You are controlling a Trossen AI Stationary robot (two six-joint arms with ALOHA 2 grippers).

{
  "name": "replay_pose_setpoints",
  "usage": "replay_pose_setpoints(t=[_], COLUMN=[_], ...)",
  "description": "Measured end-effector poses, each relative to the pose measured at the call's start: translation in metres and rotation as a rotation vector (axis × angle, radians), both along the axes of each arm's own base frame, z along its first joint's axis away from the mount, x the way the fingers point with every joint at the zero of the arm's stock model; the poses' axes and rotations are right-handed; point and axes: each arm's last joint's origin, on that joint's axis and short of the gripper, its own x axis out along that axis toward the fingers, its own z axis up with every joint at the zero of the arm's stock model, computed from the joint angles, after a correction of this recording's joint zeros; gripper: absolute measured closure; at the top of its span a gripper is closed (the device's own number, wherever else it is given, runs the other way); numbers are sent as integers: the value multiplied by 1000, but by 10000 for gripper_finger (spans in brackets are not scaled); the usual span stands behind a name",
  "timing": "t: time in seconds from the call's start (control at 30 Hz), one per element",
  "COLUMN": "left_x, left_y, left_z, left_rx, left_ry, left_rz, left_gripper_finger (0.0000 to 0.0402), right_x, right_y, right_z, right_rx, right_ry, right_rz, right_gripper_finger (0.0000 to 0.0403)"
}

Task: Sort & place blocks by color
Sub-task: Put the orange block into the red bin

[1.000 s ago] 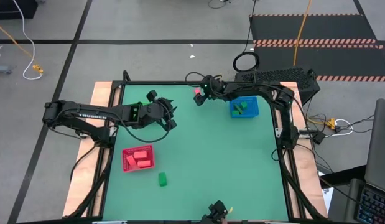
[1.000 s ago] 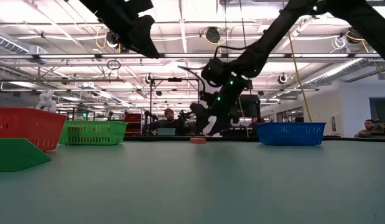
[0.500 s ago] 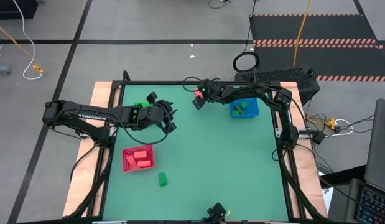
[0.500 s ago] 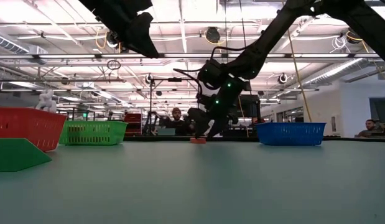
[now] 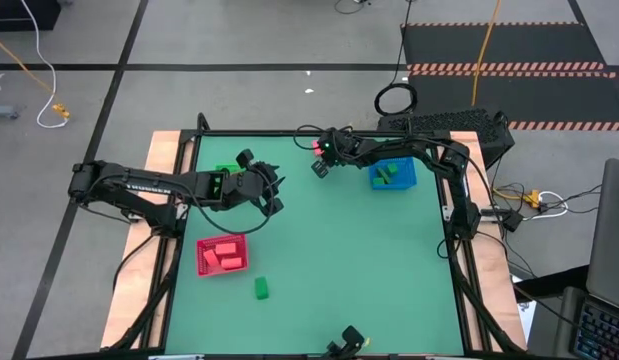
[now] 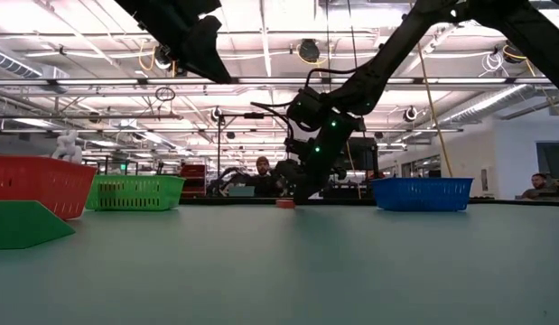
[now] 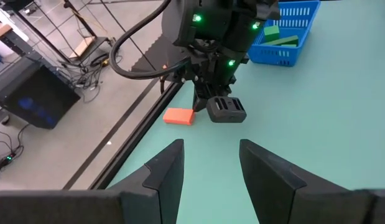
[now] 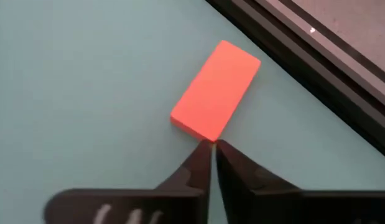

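1. You see the red block (image 8: pixel 216 91), a smooth flat bar with sharp edges, lying flat on the worktop (image 5: pixel 339 240) close to its far edge, just beside the black frame rail.
2. The right pincer (image 8: pixel 211 149) is down at this block. Its two dark fingers are pressed together, and the tips touch only the near short end of the block; nothing is between them.
3. The left pincer (image 7: pixel 211 165) hangs above the left part of the worktop. Its dark, matte fingers stand a moderate gap apart and hold nothing.
4. The worktop is a smooth, matte green sheet with a black rail around it and pale wood at the sides.
5. The red tray (image 5: pixel 222 254) is a shallow square basket with mesh walls, at the near left. Some red blocks (image 5: pixel 227 250) lie inside.
6. One green block (image 5: pixel 260 288) lies alone on the worktop, just in front of the red tray.
7. The blue tray (image 5: pixel 409 175) has the same mesh walls and stands at the far right, near the right arm. Green blocks (image 5: pixel 388 175) lie in it.
8. A green tray (image 6: pixel 135 191) shows in the low view at the left, behind the red one.
9. Behind the worktop is a big hall with white ceiling beams and lamps. A person (image 6: pixel 262 173) sits there at a laptop.
10. The floor around is grey with dark lines, and cables lie on it.
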Motion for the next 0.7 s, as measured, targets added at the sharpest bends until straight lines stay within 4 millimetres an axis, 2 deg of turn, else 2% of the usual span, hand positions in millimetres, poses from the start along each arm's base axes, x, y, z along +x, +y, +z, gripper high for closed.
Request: replay_pose_setpoints(t=[0.23,0.4,0.57,0.7], left_x=[0,-1,-2,-1], left_y=[-1,-2,-2,-2], left_z=[-1,-2,-2,-2], left_rx=[-3,-4,-4,-5], left_ry=[4,25,27,24], left_rz=[-1,-4,-3,-2], left_gripper_finger=[243,243,243,243], right_x=[-1,1,4,4], right_y=[1,2,4,-1], right_z=[0,18,44,49], right_rx=[14,45,16,-3], right_ry=[3,-99,-224,-265], right_rz=[-1,14,40,40], right_gripper_finger=[386,376,339,286])
